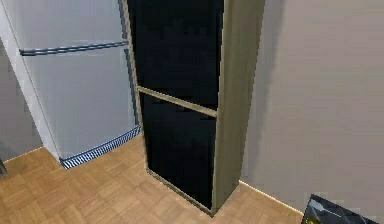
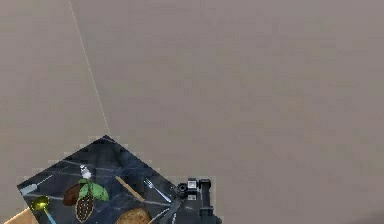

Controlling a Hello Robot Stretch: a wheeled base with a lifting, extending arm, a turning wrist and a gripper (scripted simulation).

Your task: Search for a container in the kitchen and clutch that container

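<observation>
Reaching up from the arm side view's bottom edge, the gripper showed against a dark tabletop strewn with small items, so whether it held anything could not be told. Near it lay thin utensils, a brown lump and a green sprig. Which item was a container, and its long axis, could not be judged. Ahead, a tall dark cabinet stood beside a fridge.

Dark tabletop below grey wall; potato, small items on it; fingers alongside.
</observation>
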